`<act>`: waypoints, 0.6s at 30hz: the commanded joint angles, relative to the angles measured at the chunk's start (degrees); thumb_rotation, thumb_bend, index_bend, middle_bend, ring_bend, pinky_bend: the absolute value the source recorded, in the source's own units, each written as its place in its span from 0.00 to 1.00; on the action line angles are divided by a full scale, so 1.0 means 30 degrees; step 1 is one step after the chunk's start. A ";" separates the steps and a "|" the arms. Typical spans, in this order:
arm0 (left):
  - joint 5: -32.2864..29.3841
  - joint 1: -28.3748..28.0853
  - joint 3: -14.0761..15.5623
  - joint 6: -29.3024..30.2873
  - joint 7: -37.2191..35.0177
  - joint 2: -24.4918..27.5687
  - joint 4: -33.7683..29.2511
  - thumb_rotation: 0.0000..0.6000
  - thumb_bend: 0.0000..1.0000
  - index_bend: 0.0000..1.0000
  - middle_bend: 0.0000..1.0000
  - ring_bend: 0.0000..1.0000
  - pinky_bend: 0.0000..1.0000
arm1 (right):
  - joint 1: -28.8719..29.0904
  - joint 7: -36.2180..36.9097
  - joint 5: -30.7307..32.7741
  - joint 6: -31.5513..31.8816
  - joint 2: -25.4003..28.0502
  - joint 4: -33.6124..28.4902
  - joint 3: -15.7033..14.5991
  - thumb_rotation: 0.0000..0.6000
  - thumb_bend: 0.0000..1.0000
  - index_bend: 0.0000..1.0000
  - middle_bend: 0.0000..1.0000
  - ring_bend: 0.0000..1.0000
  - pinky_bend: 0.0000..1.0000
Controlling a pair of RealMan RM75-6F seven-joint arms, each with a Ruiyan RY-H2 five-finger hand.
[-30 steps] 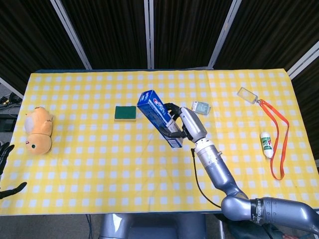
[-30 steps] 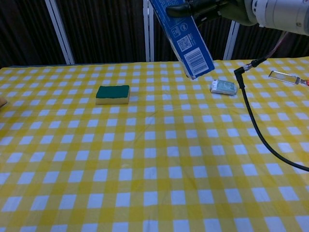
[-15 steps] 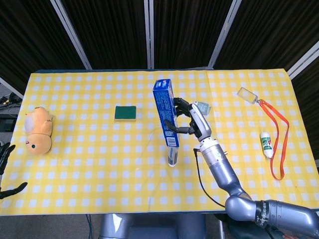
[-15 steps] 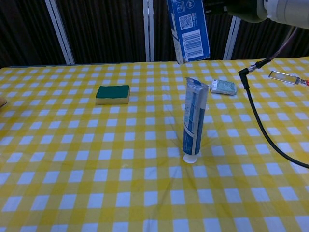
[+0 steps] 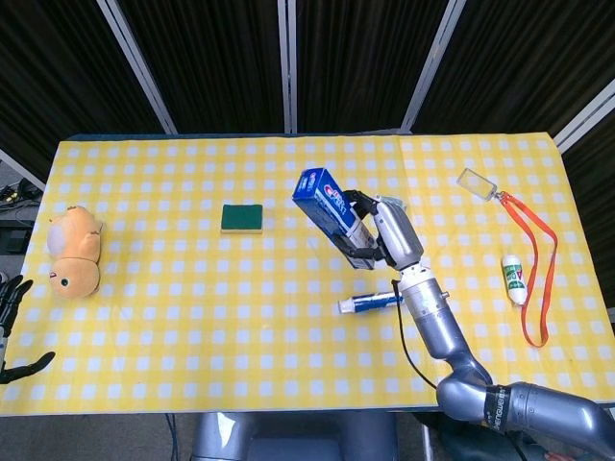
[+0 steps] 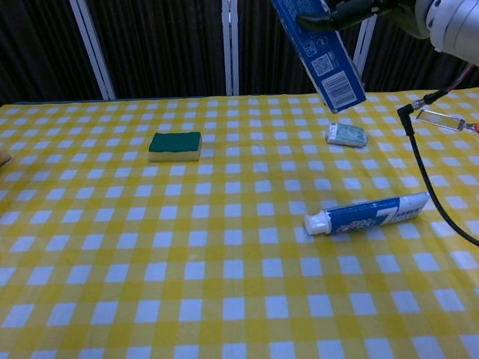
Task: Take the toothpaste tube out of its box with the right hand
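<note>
A: The right hand grips the box, tilted, mid-frame. And the tube?

B: The tube lies flat on the table, lower right of centre; extraction looks done.

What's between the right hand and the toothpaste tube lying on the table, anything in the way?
No separate object lies between them. The right hand holds the blue box tilted in the air, and the toothpaste tube lies flat on the tablecloth below it. The box itself fills that hand.
</note>
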 commanded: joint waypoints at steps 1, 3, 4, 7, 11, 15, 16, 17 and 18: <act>0.0041 -0.0010 0.0014 -0.0003 0.0068 -0.0021 -0.0018 1.00 0.00 0.00 0.00 0.00 0.00 | 0.0791 -0.4623 -0.3738 0.0428 0.0646 0.2747 -0.2144 1.00 0.41 0.57 0.59 0.50 0.45; 0.0074 -0.0009 0.0028 0.0005 0.0136 -0.0046 -0.0029 1.00 0.00 0.00 0.00 0.00 0.00 | 0.1108 -0.6208 -0.5057 0.0300 0.0742 0.4051 -0.2937 1.00 0.40 0.57 0.59 0.50 0.45; 0.0080 -0.0004 0.0032 0.0013 0.0167 -0.0059 -0.0040 1.00 0.00 0.00 0.00 0.00 0.00 | 0.1220 -0.6797 -0.5505 0.0194 0.0685 0.4719 -0.3300 1.00 0.40 0.57 0.59 0.50 0.45; 0.0054 -0.0002 0.0038 -0.0004 0.0215 -0.0076 -0.0041 1.00 0.00 0.00 0.00 0.00 0.00 | 0.1317 -0.7507 -0.5798 -0.0261 0.0264 0.6053 -0.3998 1.00 0.39 0.57 0.59 0.50 0.45; -0.0122 0.0011 -0.0008 -0.0034 0.0225 -0.0102 0.0020 1.00 0.00 0.00 0.00 0.00 0.00 | 0.1420 -0.7854 -0.5710 -0.0665 -0.0876 0.7861 -0.4497 1.00 0.36 0.56 0.58 0.50 0.46; -0.0318 -0.0029 -0.0052 -0.0172 0.0302 -0.0162 0.0098 1.00 0.00 0.00 0.00 0.00 0.00 | 0.1576 -0.8007 -0.5391 -0.0953 -0.1805 0.9024 -0.4539 1.00 0.22 0.49 0.51 0.45 0.45; -0.0328 -0.0031 -0.0054 -0.0179 0.0311 -0.0167 0.0103 1.00 0.00 0.00 0.00 0.00 0.00 | 0.1582 -0.8013 -0.5362 -0.0978 -0.1855 0.9080 -0.4542 1.00 0.14 0.40 0.44 0.40 0.42; -0.0348 -0.0034 -0.0057 -0.0192 0.0326 -0.0177 0.0112 1.00 0.00 0.00 0.00 0.00 0.00 | 0.1592 -0.8040 -0.5290 -0.1047 -0.1936 0.9161 -0.4551 1.00 0.09 0.33 0.37 0.34 0.39; -0.0363 -0.0036 -0.0060 -0.0201 0.0338 -0.0188 0.0118 1.00 0.00 0.00 0.00 0.00 0.00 | 0.1597 -0.8110 -0.5183 -0.1157 -0.1990 0.9208 -0.4564 1.00 0.03 0.22 0.27 0.25 0.33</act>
